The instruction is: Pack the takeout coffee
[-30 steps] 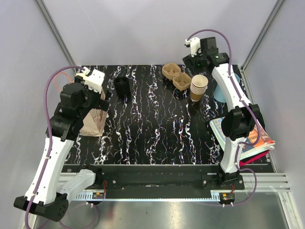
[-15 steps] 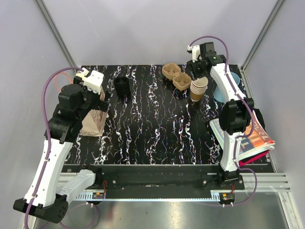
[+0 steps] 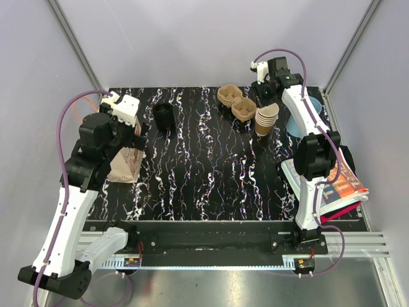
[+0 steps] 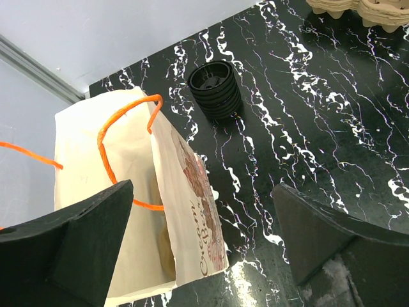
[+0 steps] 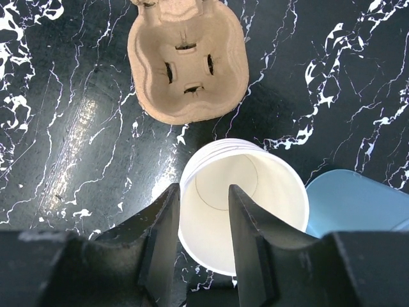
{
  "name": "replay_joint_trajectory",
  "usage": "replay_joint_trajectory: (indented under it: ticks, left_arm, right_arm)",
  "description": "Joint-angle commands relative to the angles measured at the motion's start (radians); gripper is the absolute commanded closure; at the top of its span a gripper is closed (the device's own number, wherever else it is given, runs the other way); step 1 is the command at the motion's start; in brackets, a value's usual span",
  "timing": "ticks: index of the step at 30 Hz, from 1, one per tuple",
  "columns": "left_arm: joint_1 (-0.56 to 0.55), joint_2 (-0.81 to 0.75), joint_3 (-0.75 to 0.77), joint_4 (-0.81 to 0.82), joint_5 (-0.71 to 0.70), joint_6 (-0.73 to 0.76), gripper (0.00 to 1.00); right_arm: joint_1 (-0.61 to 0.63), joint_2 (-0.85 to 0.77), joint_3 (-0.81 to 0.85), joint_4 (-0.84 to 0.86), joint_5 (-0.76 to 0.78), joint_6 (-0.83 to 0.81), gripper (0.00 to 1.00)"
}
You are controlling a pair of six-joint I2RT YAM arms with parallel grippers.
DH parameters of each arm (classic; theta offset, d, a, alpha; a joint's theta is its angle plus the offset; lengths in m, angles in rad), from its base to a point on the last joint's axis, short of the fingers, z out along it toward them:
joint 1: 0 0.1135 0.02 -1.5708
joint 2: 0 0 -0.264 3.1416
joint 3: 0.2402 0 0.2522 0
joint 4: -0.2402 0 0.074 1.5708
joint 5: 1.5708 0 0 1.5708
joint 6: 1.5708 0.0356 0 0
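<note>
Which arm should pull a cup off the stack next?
Right. The right gripper straddles the rim of the stack of cups. The left gripper hangs open above the paper bag, far from the cups.

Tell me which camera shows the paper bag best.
Left wrist: the paper bag fills the view's left, with its open mouth and orange handles clear. Top external shows only part of it beneath the left arm. Right wrist does not show it.
</note>
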Motion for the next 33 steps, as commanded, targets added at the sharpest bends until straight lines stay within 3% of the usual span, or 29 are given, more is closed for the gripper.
replay_joint_trajectory:
  ticks: [1,8,16,24,33]
  left_arm:
    - [0.005,-0.002,0.002,0.018,0.030,-0.012,0.01]
    - [0.005,-0.001,0.005,0.018,0.033,-0.015,0.01]
    - [0.005,-0.002,0.000,0.018,0.034,-0.016,0.01]
    - [0.005,-0.008,-0.004,0.018,0.033,-0.018,0.01]
    - [0.005,-0.007,-0.006,0.021,0.033,-0.016,0.01]
  right_arm:
    - [-0.002,-0.006,-0.005,-0.013,-0.030,0.002,0.58]
    - [-0.002,-0.001,-0.018,-0.024,-0.039,-0.006,0.58]
    - [-0.002,-0.007,-0.031,-0.026,-0.039,-0.003,0.67]
    - [-0.002,-0.007,-0.037,-0.027,-0.036,-0.001,0.68]
    - [0.001,-0.006,-0.037,-0.030,-0.011,-0.009,0.90]
